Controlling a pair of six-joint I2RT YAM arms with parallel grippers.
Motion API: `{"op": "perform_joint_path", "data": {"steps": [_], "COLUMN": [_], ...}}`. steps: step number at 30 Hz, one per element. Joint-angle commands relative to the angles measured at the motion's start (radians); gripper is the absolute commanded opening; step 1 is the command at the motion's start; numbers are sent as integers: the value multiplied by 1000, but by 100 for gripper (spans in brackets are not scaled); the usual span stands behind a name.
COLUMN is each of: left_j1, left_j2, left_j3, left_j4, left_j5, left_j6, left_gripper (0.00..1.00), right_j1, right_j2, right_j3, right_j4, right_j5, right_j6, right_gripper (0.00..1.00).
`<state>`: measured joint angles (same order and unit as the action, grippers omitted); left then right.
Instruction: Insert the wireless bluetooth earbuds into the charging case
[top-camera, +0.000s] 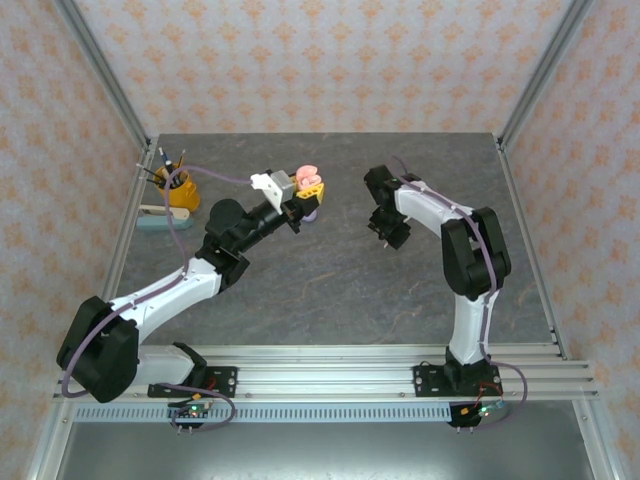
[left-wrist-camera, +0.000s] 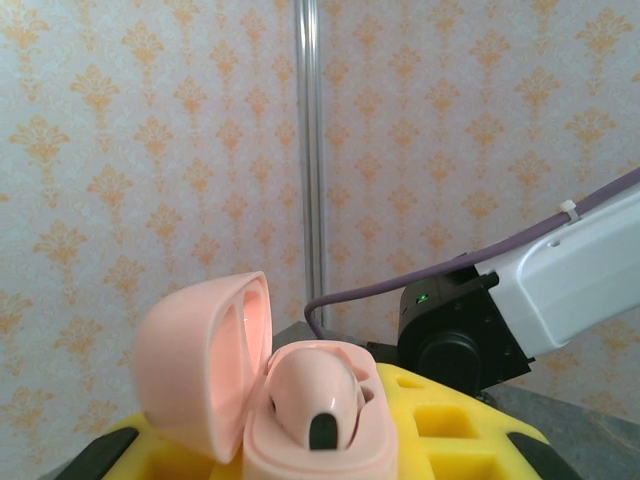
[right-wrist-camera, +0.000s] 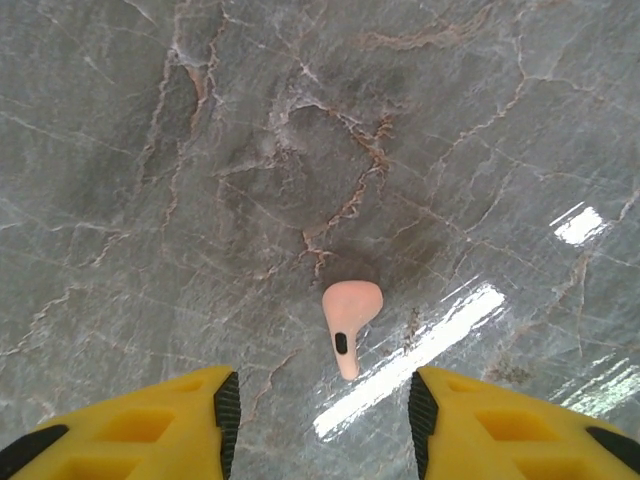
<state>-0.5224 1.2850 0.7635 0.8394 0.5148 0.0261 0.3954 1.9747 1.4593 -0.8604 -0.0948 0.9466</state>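
My left gripper (left-wrist-camera: 320, 462) is shut on the salmon-pink charging case (left-wrist-camera: 300, 420) and holds it above the table. The case's lid (left-wrist-camera: 200, 360) stands open to the left. One salmon-pink earbud (left-wrist-camera: 318, 392) sits in the case's base with its dark tip facing me. From above, the case (top-camera: 307, 174) shows at the tip of the left gripper (top-camera: 308, 189). A second salmon-pink earbud (right-wrist-camera: 351, 309) lies on the marble table, stem toward me. My right gripper (right-wrist-camera: 322, 408) hangs open just above and behind it, apart from it. In the top view the right gripper (top-camera: 388, 229) points down.
A lilac round object (top-camera: 311, 213) lies partly hidden beneath the left gripper. A yellow cup of pens (top-camera: 177, 186) and a flat teal-and-beige item (top-camera: 160, 217) stand at the table's far left. The right arm's black wrist (left-wrist-camera: 455, 330) faces the left wrist camera.
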Motion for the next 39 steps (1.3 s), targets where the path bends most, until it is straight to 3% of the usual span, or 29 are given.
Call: {"op": "perform_joint_path", "data": {"steps": [1, 21, 32, 39], "left_j1": [9, 16, 17, 18], "left_j2": [-6, 54, 53, 53], "left_j3": [-7, 16, 16, 17], "left_j4": [69, 97, 95, 96], "left_j5": [-10, -4, -6, -6], "left_j6": [-1, -20, -19, -20], "left_gripper": [0, 0, 0, 0], "right_j1": [-14, -40, -38, -39], "right_j2": [14, 66, 103, 110], "right_j3": [11, 5, 42, 46], "right_j4": [-16, 27, -11, -22], "right_j5": [11, -25, 16, 27], "right_j6": [1, -28, -58, -73], "right_gripper": [48, 43, 40, 34]}}
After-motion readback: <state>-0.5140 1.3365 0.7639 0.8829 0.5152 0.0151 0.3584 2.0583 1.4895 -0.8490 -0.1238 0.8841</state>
